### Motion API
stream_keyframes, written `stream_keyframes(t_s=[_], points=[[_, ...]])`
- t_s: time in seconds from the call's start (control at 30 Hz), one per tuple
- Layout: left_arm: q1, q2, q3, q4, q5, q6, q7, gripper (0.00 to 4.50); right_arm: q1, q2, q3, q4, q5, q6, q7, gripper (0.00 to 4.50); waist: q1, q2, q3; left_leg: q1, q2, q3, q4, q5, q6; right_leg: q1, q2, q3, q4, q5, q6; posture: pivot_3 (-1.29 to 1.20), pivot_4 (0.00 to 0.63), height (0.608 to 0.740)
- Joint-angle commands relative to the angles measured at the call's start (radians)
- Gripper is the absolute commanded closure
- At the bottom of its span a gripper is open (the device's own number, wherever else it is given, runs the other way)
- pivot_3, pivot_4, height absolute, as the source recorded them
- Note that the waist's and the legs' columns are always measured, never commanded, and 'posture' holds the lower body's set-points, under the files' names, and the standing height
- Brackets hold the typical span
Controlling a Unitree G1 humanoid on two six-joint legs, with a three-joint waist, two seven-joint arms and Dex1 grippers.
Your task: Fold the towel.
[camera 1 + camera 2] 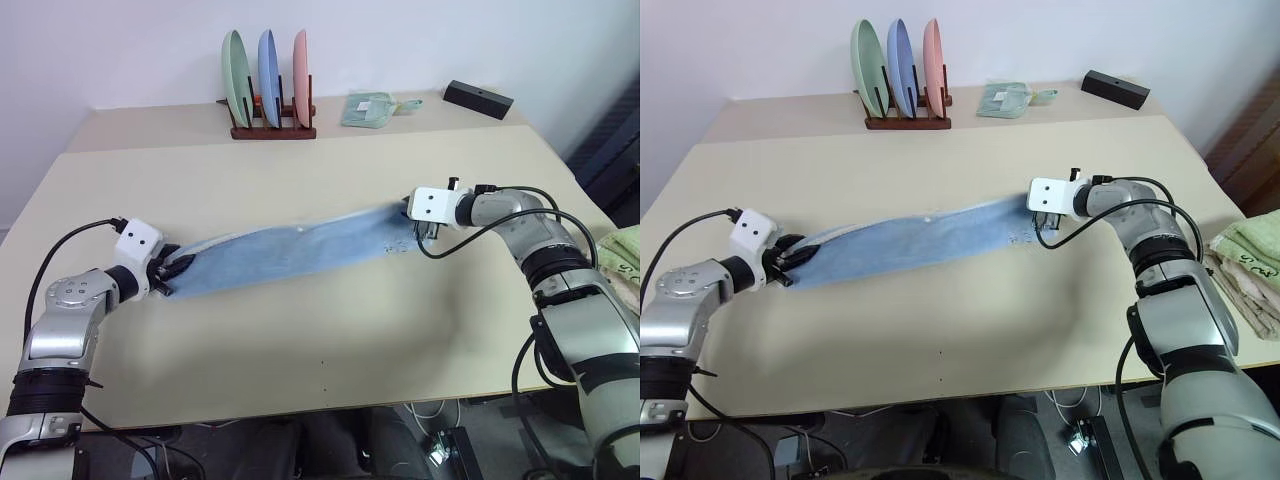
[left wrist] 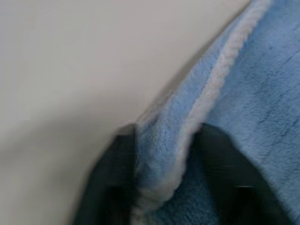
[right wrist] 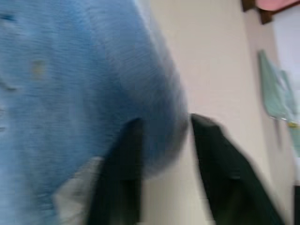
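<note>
One towel (image 1: 290,250) between two end effectors — left (image 1: 172,268), right (image 1: 418,228) — each seemingly parted around an end.

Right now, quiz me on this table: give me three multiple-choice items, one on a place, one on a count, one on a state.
1. Where does the rack stand?
A. At the table's far side, beyond the towel
B. On the towel
C. At the table's near edge

2. How many plates does the rack hold?
A. Two
B. Three
C. Five

3. How does the towel lie?
A. Folded into a square
B. Hanging off the table
C. Stretched in a long strip

Answers:
1. A: the rack stands near the wall, with bare table between it and the towel.
2. B: one green, one blue and one pink plate stand upright in it.
3. C: the towel runs as a narrow band across the table.
</note>
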Motion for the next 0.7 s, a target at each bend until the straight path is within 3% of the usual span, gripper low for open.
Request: stream_keyframes(t_s=[0.03, 0.07, 0.23, 0.33, 0.37, 0.4, 0.53, 0.7], points=[[0.009, 0.007, 0.044, 0.003, 0.029, -0.031, 0.068, 0.53, -0.042, -0.034, -0.006, -0.008, -0.049, -0.024, -0.126, 1.09, 0.001, 0.0, 0.0, 0.0, 0.0, 0.0, 0.0, 0.0, 0.0, 0.0, 0.0, 0.0, 0.0, 0.0, 0.0, 0.0, 0.15, 0.737], [0.01, 0.005, 0.048, 0.012, 0.049, -0.044, 0.104, 0.03, -0.04, -0.044, -0.005, -0.012, -0.06, -0.025, -0.148, 0.61, 0.001, 0.0, 0.0, 0.0, 0.0, 0.0, 0.0, 0.0, 0.0, 0.0, 0.0, 0.0, 0.0, 0.0, 0.0, 0.0, 0.15, 0.737], [0.016, -0.039, 0.109, -0.027, 0.043, -0.056, 0.226, 0.03, 0.035, -0.091, -0.094, -0.113, 0.006, 0.053, -0.193, 0.61, 0.006, 0.0, 0.0, 0.0, 0.0, 0.0, 0.0, 0.0, 0.0, 0.0, 0.0, 0.0, 0.0, 0.0, 0.0, 0.0, 0.15, 0.737], [0.021, -0.061, 0.131, -0.088, 0.024, -0.06, 0.246, 0.03, 0.132, -0.097, -0.211, -0.258, 0.162, 0.223, -0.084, 0.61, 0.01, 0.0, 0.0, -0.001, 0.0, -0.001, 0.001, 0.0, 0.0, 0.001, 0.0, 0.0, 0.0, 0.0, 0.0, 0.0, 0.15, 0.737], [0.028, -0.064, 0.137, -0.108, 0.02, -0.056, 0.248, 0.01, 0.169, -0.102, -0.234, -0.324, 0.191, 0.271, -0.06, 0.35, 0.009, 0.0, 0.0, -0.001, 0.0, -0.001, 0.001, 0.0, 0.0, 0.001, 0.0, 0.0, -0.001, 0.0, 0.0, 0.0, 0.15, 0.737], [0.038, -0.071, 0.147, -0.146, 0.006, -0.065, 0.244, 0.0, 0.241, -0.104, -0.288, -0.451, 0.272, 0.401, -0.017, 0.06, 0.008, 0.0, 0.0, -0.001, 0.0, -0.001, 0.002, 0.0, 0.0, 0.001, 0.0, 0.0, -0.001, 0.0, 0.0, 0.0, 0.15, 0.737], [0.063, -0.103, 0.085, -0.338, -0.067, -0.047, 0.165, 0.0, 0.569, -0.101, -0.519, -1.025, 0.694, 1.141, 0.083, 0.03, 0.022, 0.0, 0.0, -0.003, 0.001, -0.003, 0.001, -0.001, 0.001, 0.0, 0.0, -0.001, -0.002, 0.0, 0.0, 0.0, 0.15, 0.737], [0.049, -0.158, -0.092, -0.508, -0.124, 0.023, 0.063, 0.0, 0.683, 0.021, -0.752, -1.261, 0.977, 1.636, -0.077, 0.03, 0.028, 0.002, -0.001, -0.002, 0.0, 0.0, 0.003, -0.001, 0.001, 0.002, 0.0, 0.002, -0.002, 0.003, 0.001, 0.0, 0.15, 0.737]])
